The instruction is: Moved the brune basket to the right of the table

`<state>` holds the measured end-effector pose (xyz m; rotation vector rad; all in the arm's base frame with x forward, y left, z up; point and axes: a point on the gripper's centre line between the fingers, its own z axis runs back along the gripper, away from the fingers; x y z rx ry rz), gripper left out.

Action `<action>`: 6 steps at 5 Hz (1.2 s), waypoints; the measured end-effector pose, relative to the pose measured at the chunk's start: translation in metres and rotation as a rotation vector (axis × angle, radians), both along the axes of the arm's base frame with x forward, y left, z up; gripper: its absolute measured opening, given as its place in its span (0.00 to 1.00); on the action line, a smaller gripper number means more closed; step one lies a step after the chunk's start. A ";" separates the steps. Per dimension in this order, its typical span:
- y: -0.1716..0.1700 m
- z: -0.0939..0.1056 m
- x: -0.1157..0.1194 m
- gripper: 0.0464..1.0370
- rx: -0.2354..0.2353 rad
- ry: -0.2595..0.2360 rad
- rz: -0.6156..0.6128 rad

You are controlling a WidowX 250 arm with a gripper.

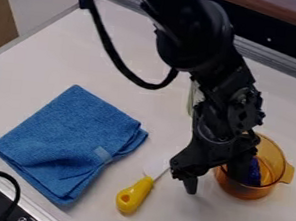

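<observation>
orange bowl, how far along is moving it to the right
Looks nearly done: the orange bowl already sits on the table's right, as pictured. Nothing looks clamped; the open gripper straddles its left rim. Probably only lifting clear is left.

The gripper (213, 183), jaws parted, straddles the wall of an amber pot (274, 186).

blue cloth (71, 134); yellow handle (134, 195); amber bowl (246, 192); whitish table (40, 77)

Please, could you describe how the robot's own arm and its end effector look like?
The arm is matte black, with bulky, rounded upper sections and more angular parts lower down. A thick black cable loops beside it. The end effector is also black.
</observation>
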<state>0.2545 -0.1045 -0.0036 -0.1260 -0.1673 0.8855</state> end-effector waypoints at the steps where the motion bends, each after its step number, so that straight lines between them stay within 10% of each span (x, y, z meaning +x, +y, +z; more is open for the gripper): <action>1: 0.000 -0.010 0.003 0.91 0.043 0.048 0.010; 4: 0.000 -0.019 0.011 0.12 0.000 0.049 -0.005; 6: 0.016 0.002 0.014 0.02 -0.037 -0.012 -0.091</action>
